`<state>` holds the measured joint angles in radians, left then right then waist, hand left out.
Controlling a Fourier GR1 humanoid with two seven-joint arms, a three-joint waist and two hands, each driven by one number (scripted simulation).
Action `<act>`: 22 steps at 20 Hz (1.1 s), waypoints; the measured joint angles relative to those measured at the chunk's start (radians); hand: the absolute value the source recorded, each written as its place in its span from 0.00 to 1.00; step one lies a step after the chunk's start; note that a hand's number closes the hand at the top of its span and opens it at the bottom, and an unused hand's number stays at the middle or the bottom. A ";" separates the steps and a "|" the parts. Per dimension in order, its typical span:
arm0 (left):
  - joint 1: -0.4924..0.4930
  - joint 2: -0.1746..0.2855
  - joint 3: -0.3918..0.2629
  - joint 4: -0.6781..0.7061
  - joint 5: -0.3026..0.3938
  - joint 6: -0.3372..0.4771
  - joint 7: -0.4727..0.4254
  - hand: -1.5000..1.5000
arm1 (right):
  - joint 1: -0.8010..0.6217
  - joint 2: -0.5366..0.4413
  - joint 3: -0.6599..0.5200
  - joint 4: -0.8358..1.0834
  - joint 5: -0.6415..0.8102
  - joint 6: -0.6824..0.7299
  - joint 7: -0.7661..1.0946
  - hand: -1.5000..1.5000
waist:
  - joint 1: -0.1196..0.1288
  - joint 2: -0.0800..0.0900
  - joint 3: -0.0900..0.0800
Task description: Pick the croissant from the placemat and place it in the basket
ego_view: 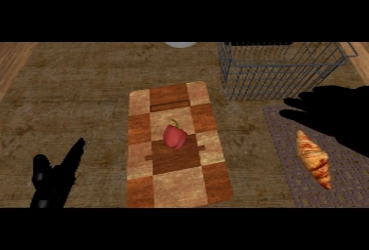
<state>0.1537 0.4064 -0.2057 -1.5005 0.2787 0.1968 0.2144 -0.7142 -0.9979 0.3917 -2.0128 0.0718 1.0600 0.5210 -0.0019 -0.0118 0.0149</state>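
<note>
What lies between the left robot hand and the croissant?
In the head view, the checkered cutting board, carrying a red pepper, lies between the left robot hand and the croissant.

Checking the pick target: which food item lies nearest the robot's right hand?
The croissant on the grey placemat, just beside the right hand; the red pepper lies farther off on the checkered cutting board.

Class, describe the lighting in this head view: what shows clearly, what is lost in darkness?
Head view: dim, even light, no glare; the croissant and red vegetable show colour; the left hand and right hand are flat black shapes without shading.
</note>
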 measured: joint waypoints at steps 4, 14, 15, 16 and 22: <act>-0.005 -0.009 -0.001 0.000 -0.007 -0.008 0.017 0.50 | 0.061 0.035 -0.008 -0.009 0.047 -0.013 -0.009 0.00 | 0.004 0.001 0.002; -0.017 -0.015 0.023 0.007 -0.025 -0.035 0.015 0.50 | 0.213 0.082 0.056 0.013 0.341 -0.097 -0.162 0.00 | 0.010 0.006 0.001; -0.017 -0.014 0.027 0.004 -0.024 -0.039 0.015 0.50 | 0.215 0.085 0.069 0.031 0.372 -0.105 -0.180 0.00 | 0.012 0.006 0.000; -0.023 -0.018 0.027 0.010 -0.028 -0.041 0.017 0.50 | 0.219 0.092 0.083 0.048 0.403 -0.118 -0.195 0.00 | 0.013 0.006 0.000; -0.019 -0.032 0.039 0.011 -0.039 -0.046 0.017 0.50 | 0.301 0.065 0.104 0.097 0.538 -0.217 -0.321 0.00 | 0.009 0.005 0.001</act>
<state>0.1350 0.3740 -0.1668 -1.4892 0.2394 0.1506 0.2316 -0.4135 -0.9332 0.4953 -1.9156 0.6097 0.8428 0.2001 0.0067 -0.0072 0.0154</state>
